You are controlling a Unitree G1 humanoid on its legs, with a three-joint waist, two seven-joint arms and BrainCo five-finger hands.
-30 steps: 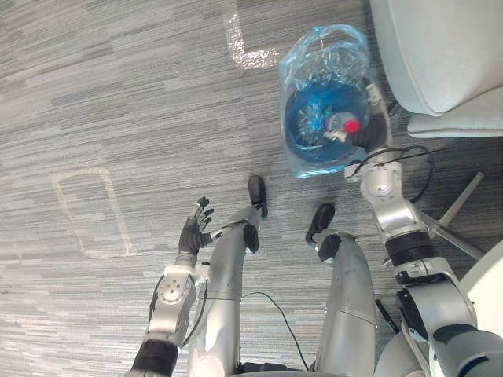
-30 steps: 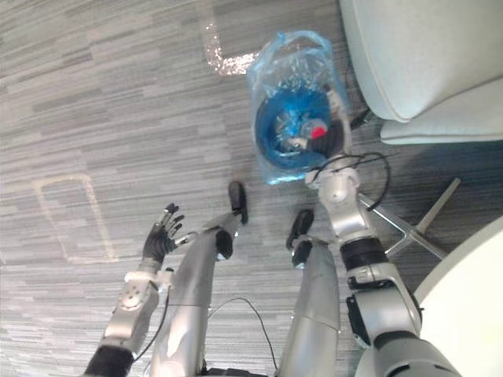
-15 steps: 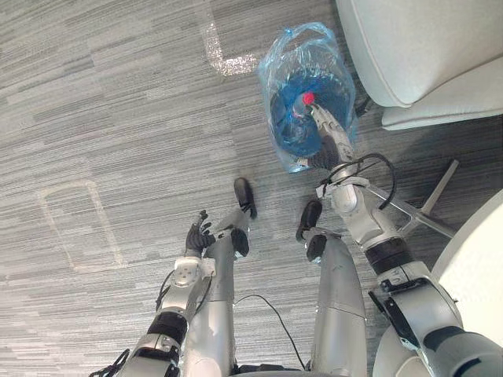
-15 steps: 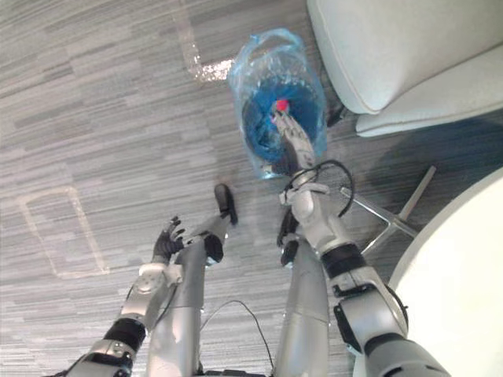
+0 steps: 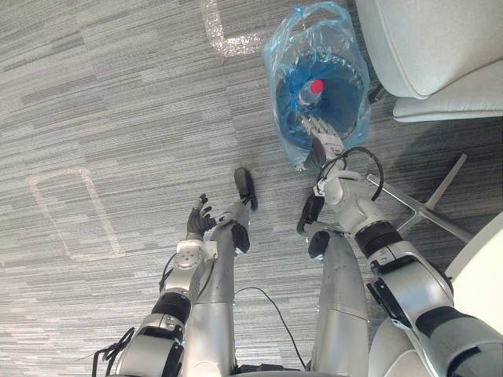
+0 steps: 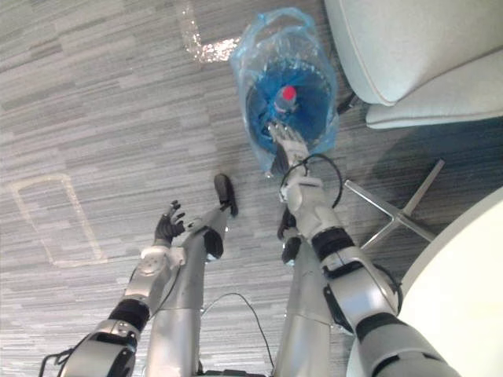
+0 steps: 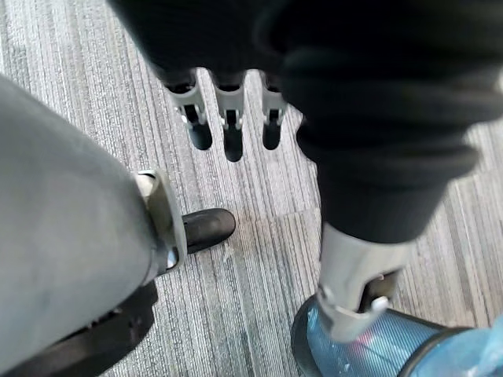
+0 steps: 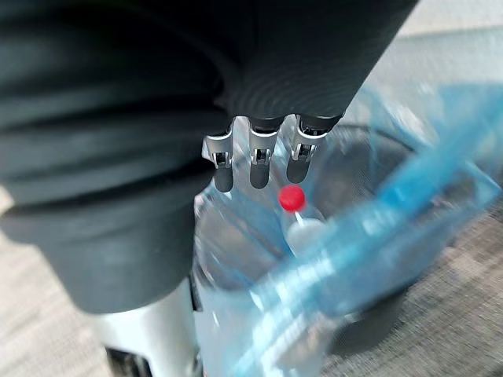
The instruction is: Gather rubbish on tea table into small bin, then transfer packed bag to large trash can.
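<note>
The small bin (image 5: 284, 118) stands on the carpet, lined with a clear blue bag (image 5: 346, 39) that rises loosely above its rim. A bottle with a red cap (image 5: 317, 85) stands inside it among other rubbish. My right hand (image 5: 318, 141) hovers at the bin's near rim with straight fingers (image 8: 255, 161) and holds nothing; the red cap (image 8: 291, 198) lies just past the fingertips. My left hand (image 5: 198, 224) hangs open over the floor to the left, its fingers (image 7: 228, 126) straight and empty.
A pale upholstered chair (image 5: 440, 47) stands to the right of the bin, its metal legs (image 5: 428, 208) spreading over the floor on my right. A white round table edge (image 5: 487, 259) is at lower right. Tape marks (image 5: 71, 212) lie on the carpet to the left.
My right hand has drawn back from over the bin's middle to its near rim, leaving the red-capped bottle inside. The camera has shifted a little. The left hand stays roughly where it was.
</note>
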